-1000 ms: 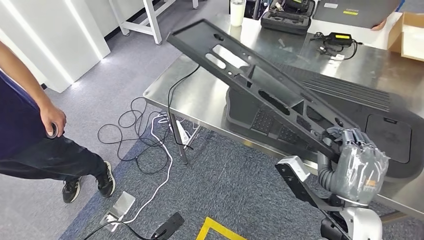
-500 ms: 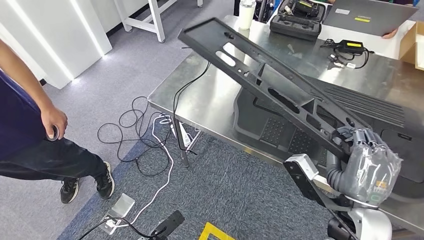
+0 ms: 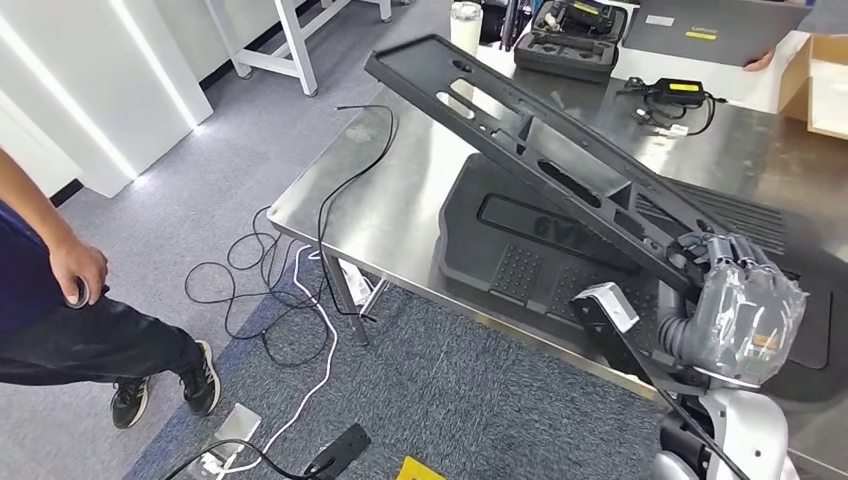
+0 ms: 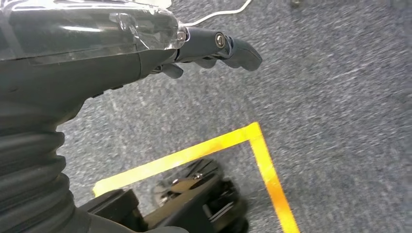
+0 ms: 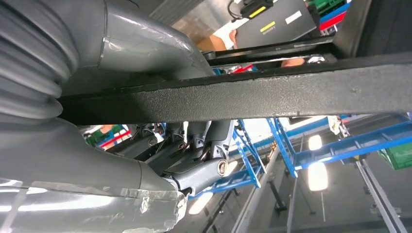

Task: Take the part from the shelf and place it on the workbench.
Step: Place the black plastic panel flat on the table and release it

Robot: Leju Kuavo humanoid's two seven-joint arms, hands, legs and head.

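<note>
A long black plastic part point(image 3: 520, 130) with several cut-outs slants up over the steel workbench point(image 3: 400, 190), its far end high near the back left. My right hand point(image 3: 745, 310) grips its lower end at the bench's near right. In the right wrist view the part point(image 5: 272, 97) runs as a rough black bar across the right hand point(image 5: 145, 145), whose fingers curl around it from beneath. My left hand point(image 4: 121, 43) hangs over grey carpet with nothing in it, fingers loosely extended.
A large flat black moulded panel point(image 3: 520, 250) lies on the bench under the part. At the back stand a white bottle point(image 3: 465, 20), a tool case point(image 3: 570, 30), a charger point(image 3: 670, 90) and a cardboard box point(image 3: 825, 80). A person point(image 3: 60, 300) stands left; cables point(image 3: 280, 290) trail on the floor.
The whole view has shifted as the camera moved. My right hand has kept its grip, and the part reaches further in over the bench than a second ago.
</note>
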